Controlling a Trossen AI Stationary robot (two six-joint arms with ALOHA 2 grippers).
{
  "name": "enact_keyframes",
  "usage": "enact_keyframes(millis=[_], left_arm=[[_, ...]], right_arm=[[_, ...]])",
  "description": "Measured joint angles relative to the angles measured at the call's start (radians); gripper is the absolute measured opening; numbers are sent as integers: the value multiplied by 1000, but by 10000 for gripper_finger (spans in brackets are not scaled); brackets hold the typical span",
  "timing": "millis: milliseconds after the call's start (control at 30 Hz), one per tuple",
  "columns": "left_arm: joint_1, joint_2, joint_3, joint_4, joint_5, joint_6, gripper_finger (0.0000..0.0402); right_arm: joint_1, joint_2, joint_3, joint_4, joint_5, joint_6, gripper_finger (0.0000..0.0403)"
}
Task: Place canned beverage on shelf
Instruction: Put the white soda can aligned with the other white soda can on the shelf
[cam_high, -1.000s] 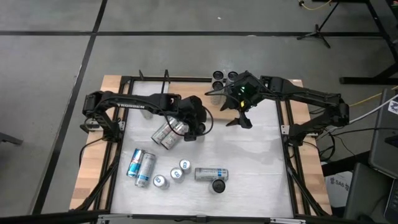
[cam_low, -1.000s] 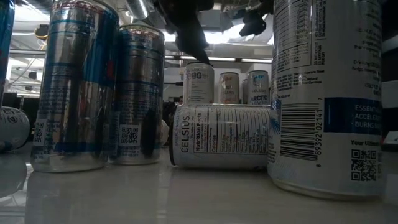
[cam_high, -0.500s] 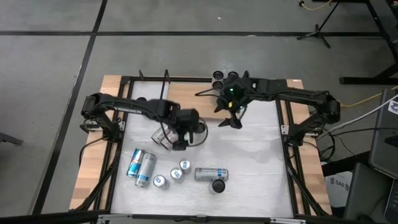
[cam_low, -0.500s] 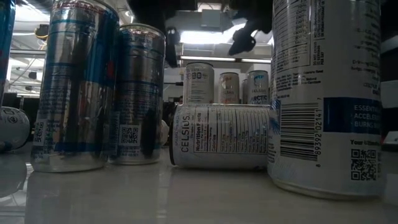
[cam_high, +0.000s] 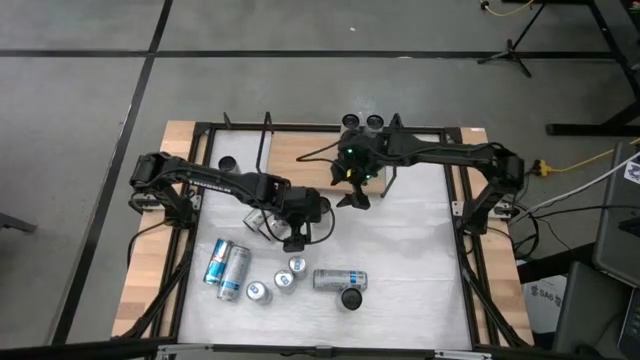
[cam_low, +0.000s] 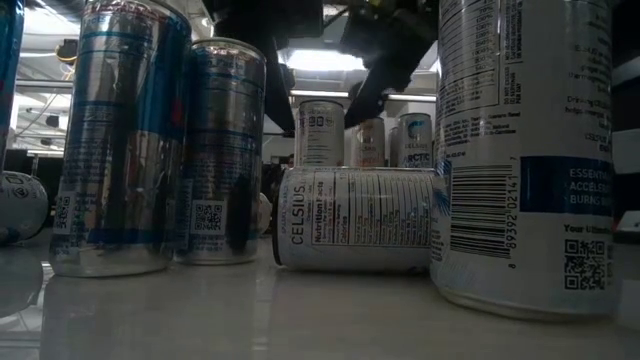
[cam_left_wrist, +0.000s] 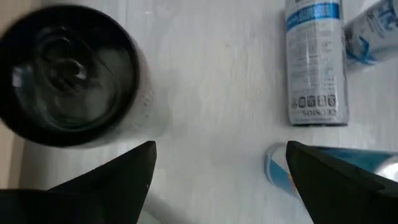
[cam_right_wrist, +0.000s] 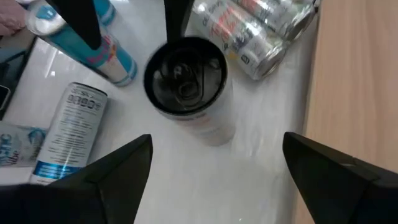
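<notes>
**Approach over an upright can, nothing gripped yet**

Judging by how things lie, the step in hand is the reach before the grasp: neither arm holds a can, and the one that looks chosen stands on the white tabletop (cam_high: 420, 260).

The right gripper (cam_right_wrist: 217, 137) hangs over the middle of the table, at the near edge of the shelf (cam_high: 300, 160). Its fingers (cam_right_wrist: 118, 171) are spread wide. The right wrist view looks down between them on a dark-topped upright can (cam_right_wrist: 186, 81). That can stands just beside the wooden board, with a pair of lying cans (cam_right_wrist: 261, 25) close behind it. The arm stretches in from the right side of the table, nearly straight, with the wrist pitched down.

The left gripper (cam_left_wrist: 219, 146) sits near the table's centre, a little toward the robot from the right one. It too is spread apart and empty. Its own view takes in a black-topped can (cam_left_wrist: 68, 74) and a lying white can (cam_left_wrist: 314, 62). I cannot tell whether that black-topped can is the one under the right gripper.

The next move, as I read it, calls for:
- the right gripper to drop until a finger stands on each side of the can's body
- the fingers to close squarely, without nudging the lying pair
- the can to be lifted straight up and carried the short way onto the board
- the can to be set upright on bare wood, away from the rod frame and the standing cans (cam_high: 350, 121) at the shelf's far edge

With both grippers this near each other, the left should keep out of the path
</notes>
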Motion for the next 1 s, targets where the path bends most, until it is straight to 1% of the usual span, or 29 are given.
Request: enact_keyframes(millis=[233, 400, 733, 900, 1000], left_arm=[[7, 0, 0, 37, -18, 1, 348], [10, 0, 0, 38, -37, -2, 348], [11, 0, 0, 25, -68, -4, 348], [15, 0, 0, 24, -97, -4, 348], [19, 0, 0, 28, -136, -5, 348]], right_arm=[[39, 46, 0, 6, 6, -10, 351], [81, 47, -1, 24, 48, -12, 351], [141, 45, -1, 9, 71, -7, 351], [152, 45, -1, -33, 105, 1, 351], [152, 45, -1, -47, 102, 24, 351]])
